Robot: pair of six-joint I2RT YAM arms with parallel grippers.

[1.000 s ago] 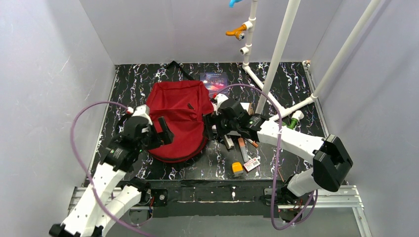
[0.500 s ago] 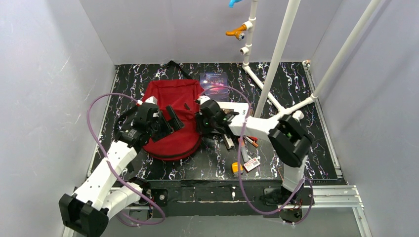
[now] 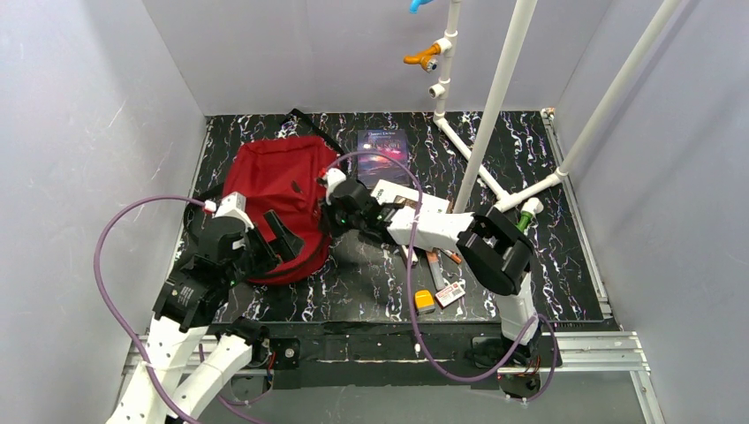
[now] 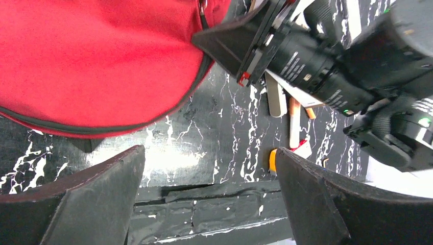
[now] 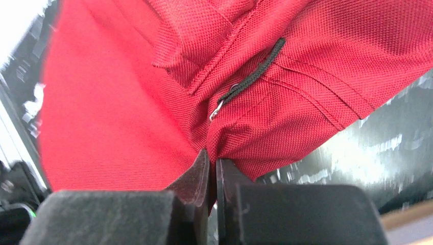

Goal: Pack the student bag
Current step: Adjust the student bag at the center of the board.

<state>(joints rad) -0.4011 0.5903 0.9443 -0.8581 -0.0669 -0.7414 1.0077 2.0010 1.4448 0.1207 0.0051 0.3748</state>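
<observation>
The student bag (image 3: 276,190) lies flat on the black marbled table (image 3: 371,278), at about 10 o'clock from the table's middle, with its rounded zip edge towards the arms. A black strap (image 3: 306,120) trails off its far end at 12 o'clock.

The right gripper (image 3: 330,201) meets the bag at its 3 o'clock edge. In the right wrist view the bag (image 5: 117,112) fills the frame and the right gripper (image 5: 213,171) has its two fingers pressed nearly together on a puckered fold of red fabric. A black zip cord (image 5: 255,69) on a small metal ring (image 5: 216,108) lies just above the pinch, at 12 o'clock from it.

The left gripper (image 3: 276,240) hangs over the bag's near edge, at roughly 6 o'clock on the bag. In the left wrist view the left gripper (image 4: 209,155) has its fingers spread wide with nothing between them. The bag (image 4: 92,56) sits up at 11 o'clock from the gap, apart from both fingers, and the right arm's black wrist (image 4: 316,66) is at 1 o'clock.

A dark book (image 3: 383,146) lies at 2 o'clock from the bag, near it. Pens (image 3: 434,264), a small orange item (image 3: 425,301) and a white tag (image 3: 450,292) are scattered at 4 o'clock, well apart from the bag. A white pipe frame (image 3: 495,97) stands at the far right.
</observation>
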